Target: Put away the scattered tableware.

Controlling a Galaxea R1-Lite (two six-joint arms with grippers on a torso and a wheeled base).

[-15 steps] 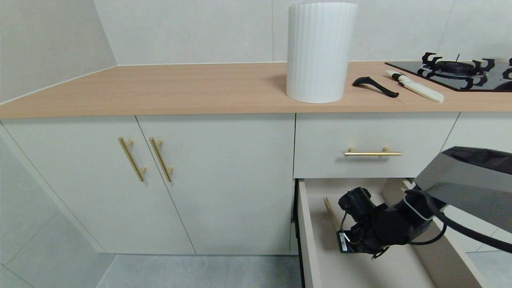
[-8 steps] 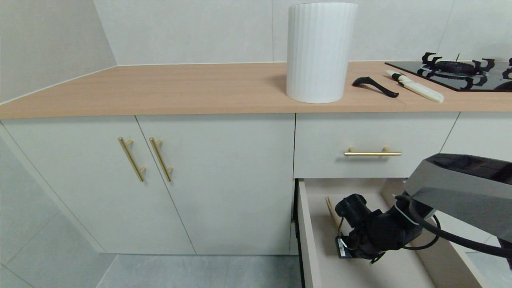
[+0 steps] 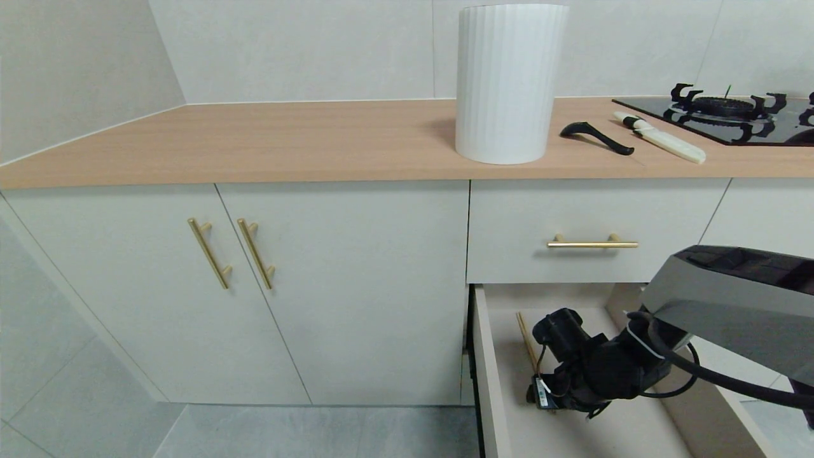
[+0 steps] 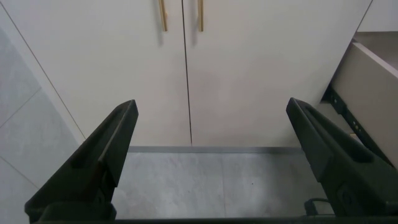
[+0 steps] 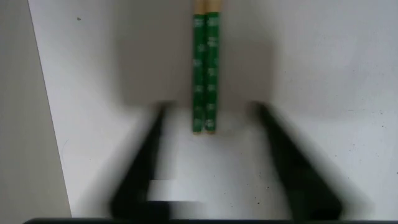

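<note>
A pair of wooden chopsticks (image 3: 524, 334) with green-patterned ends (image 5: 205, 68) lies flat on the floor of the open lower drawer (image 3: 489, 375), near its left wall. My right gripper (image 3: 544, 393) is down inside the drawer just in front of them. In the right wrist view its fingers stand open (image 5: 209, 109), one on each side of the chopsticks' ends, touching nothing. A black spoon (image 3: 594, 137) and a white knife (image 3: 661, 137) lie on the wooden countertop (image 3: 286, 140). My left gripper (image 4: 211, 109) hangs open before the cabinet doors, holding nothing.
A tall white ribbed canister (image 3: 509, 83) stands on the counter left of the spoon. A black gas hob (image 3: 731, 111) is at the far right. The upper drawer (image 3: 591, 243) is closed. Two cabinet doors with gold handles (image 3: 232, 253) sit to the left above grey floor.
My right gripper has opened inside the drawer. The chopsticks it held now lie on the drawer floor. The left arm has not moved.
</note>
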